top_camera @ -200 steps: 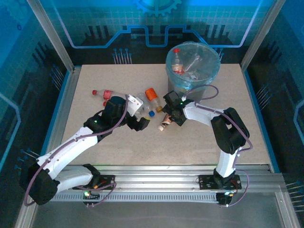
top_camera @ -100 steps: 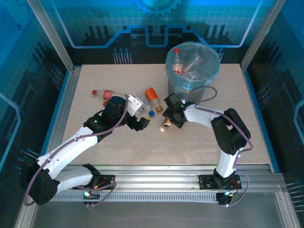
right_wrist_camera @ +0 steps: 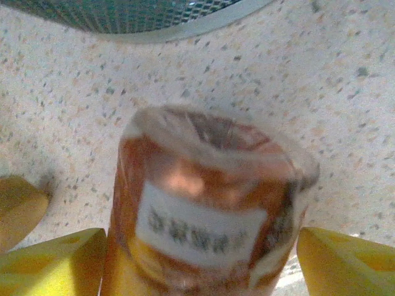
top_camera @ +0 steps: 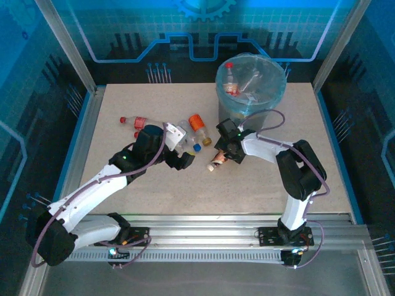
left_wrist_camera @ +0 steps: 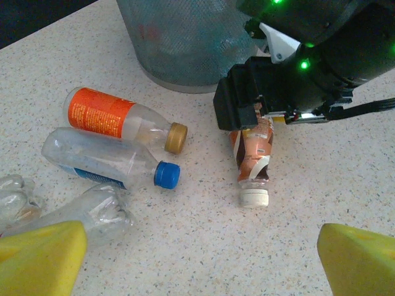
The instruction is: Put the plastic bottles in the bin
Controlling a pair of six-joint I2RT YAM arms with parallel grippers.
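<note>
A brown-labelled plastic bottle [top_camera: 215, 161] [left_wrist_camera: 253, 154] with a white cap lies on the table just in front of the bin [top_camera: 247, 114] [left_wrist_camera: 185, 49]. My right gripper [top_camera: 226, 152] [right_wrist_camera: 200, 259] is closing on its base end, and the bottle [right_wrist_camera: 203, 203] fills the gap between the yellow fingers [right_wrist_camera: 55, 259]. My left gripper [top_camera: 182, 160] [left_wrist_camera: 200, 259] hangs open above bare table, near the bottle's cap. Left of it lie an orange-labelled bottle [left_wrist_camera: 111, 114] [top_camera: 197, 123], a blue-capped bottle [left_wrist_camera: 105, 159] and a crushed clear one [left_wrist_camera: 92, 213]. Another red-capped bottle [top_camera: 230, 80] stands inside the bin.
A red-capped bottle [top_camera: 137, 121] lies further left on the table. The bin's mesh wall [right_wrist_camera: 123, 12] is close behind the right gripper. Metal frame posts and blue panels enclose the table. There is open tabletop in front and to the right.
The right gripper has shifted a little toward the bin over the brown-labelled bottle, and the bottle has turned slightly with it. The left arm has not moved.
</note>
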